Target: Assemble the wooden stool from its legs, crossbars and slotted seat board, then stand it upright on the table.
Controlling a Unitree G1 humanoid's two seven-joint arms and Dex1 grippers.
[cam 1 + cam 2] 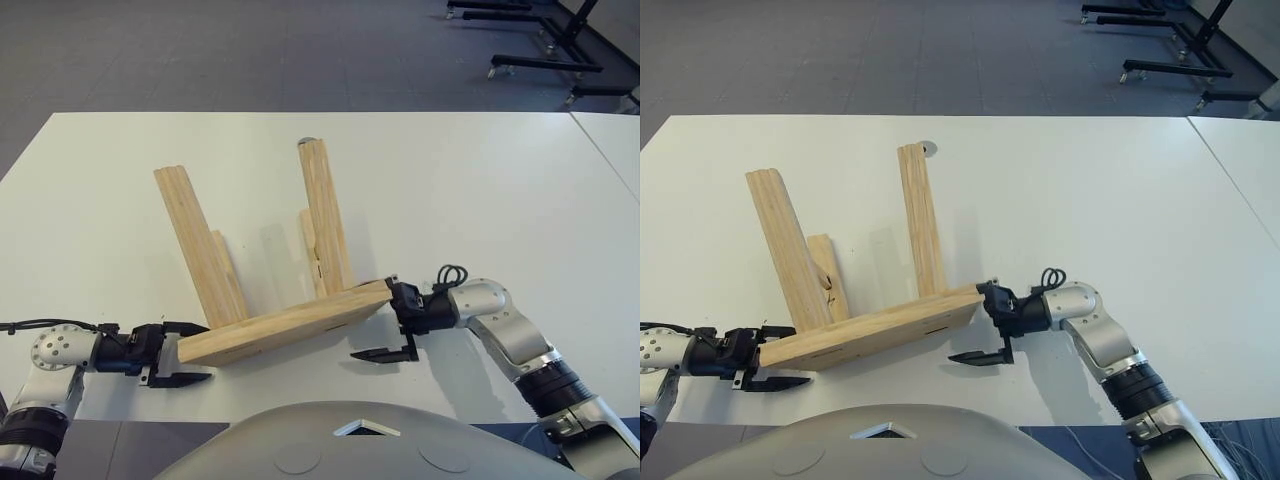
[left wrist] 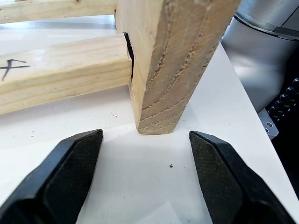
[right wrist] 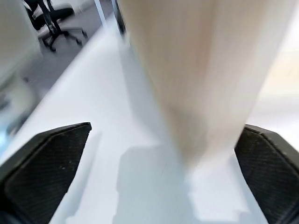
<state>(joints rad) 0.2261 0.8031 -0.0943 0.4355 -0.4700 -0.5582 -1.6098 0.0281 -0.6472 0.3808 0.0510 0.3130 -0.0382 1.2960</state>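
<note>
left pincer (image 1: 200,352) sits at the near left bench (image 1: 480,190) edge. its fingers are spread wide, one above and one below the left end of the seat board (image 1: 280,325), with none pressing on wood. in the left wrist view the board's corner rests on the bench just ahead of the two tips, with a gap on each side.

the stool looks fully put together but is not upright. the seat board lies on its edge close to the robot, and the right end looks a bit higher than the left. the left leg (image 1: 200,250) and right leg (image 1: 328,215) stick up and away across the bench, with short crossbars (image 1: 225,262) tucked behind them.

right pincer (image 1: 376,320) is at the board's right end, also spread open, with the fingers straddling the wood and gripping nothing.

judged step: assembly done, and the stand-it-up part is starting. the next move calls for both pincers to clamp the board ends together. they then roll the stool so the legs swing down onto the bench, keeping the two ends level so it doesn't twist or slip out.
</note>
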